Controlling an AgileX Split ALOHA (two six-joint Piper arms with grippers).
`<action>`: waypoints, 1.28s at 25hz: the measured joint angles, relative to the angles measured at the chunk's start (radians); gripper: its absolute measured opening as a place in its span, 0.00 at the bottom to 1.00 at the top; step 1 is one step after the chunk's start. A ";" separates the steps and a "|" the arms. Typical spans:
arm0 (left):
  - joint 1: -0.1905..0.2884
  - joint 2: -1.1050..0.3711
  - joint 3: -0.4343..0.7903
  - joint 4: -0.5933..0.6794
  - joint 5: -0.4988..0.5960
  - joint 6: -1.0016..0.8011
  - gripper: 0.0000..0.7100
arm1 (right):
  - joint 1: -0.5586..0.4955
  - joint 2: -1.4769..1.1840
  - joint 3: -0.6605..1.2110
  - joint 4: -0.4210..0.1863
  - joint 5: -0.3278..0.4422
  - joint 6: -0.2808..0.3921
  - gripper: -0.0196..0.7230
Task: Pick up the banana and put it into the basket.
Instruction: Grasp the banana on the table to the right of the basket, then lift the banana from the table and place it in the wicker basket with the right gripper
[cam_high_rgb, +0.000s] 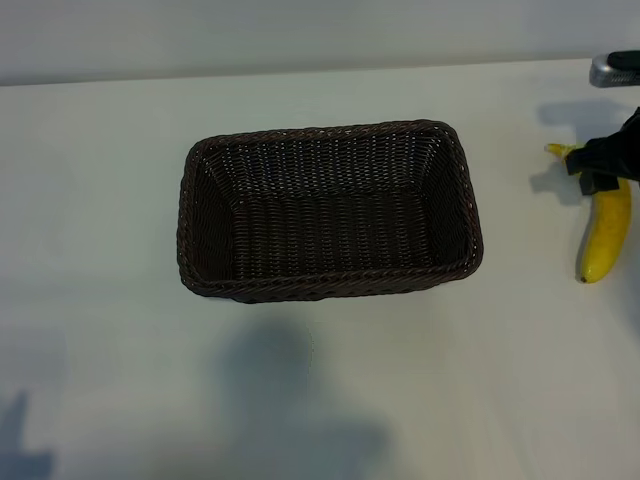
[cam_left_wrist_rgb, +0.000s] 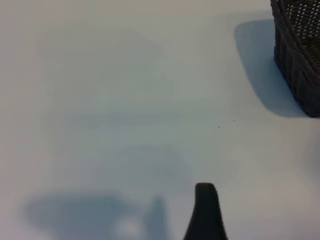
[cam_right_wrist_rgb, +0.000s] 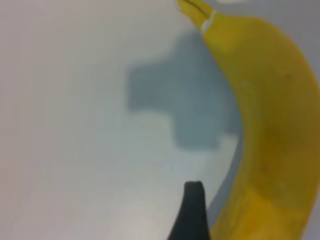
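**Right gripper above the banana at the table's right edge**

The right gripper (cam_high_rgb: 600, 170) hung over the stem half of the banana (cam_high_rgb: 606, 232), close to the tabletop's (cam_high_rgb: 330, 400) right edge in the exterior view. Only part of its dark body showed there, cut off by the frame edge, covering the fruit just below the stem. In the right wrist view one dark fingertip (cam_right_wrist_rgb: 192, 210) stood beside the banana's (cam_right_wrist_rgb: 265, 130) inner curve — whether it touched the peel could not be told — and the second fingertip was not in the picture, so how wide the fingers stood could not be told. The banana lay flat on the tabletop, stem toward the far edge, blunt end toward the near edge, and the gripper's shadow fell on the surface next to it.

The basket (cam_high_rgb: 200, 160) sat near the middle of the tabletop, upright, well apart from the banana.

The left gripper appeared only in its own wrist view — a single dark fingertip (cam_left_wrist_rgb: 206, 212) over bare tabletop, with a corner of the basket (cam_left_wrist_rgb: 300, 65) farther off. Its fingers stood wide, holding nothing.
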 joint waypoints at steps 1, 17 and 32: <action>0.000 0.000 0.000 0.000 0.000 0.000 0.81 | 0.000 0.011 -0.002 -0.005 -0.006 0.002 0.88; 0.000 0.000 0.000 0.000 0.000 0.000 0.81 | 0.000 0.113 -0.013 -0.203 -0.041 0.168 0.60; 0.000 0.000 0.000 0.000 0.000 0.000 0.81 | 0.000 -0.026 -0.128 -0.252 0.155 0.185 0.60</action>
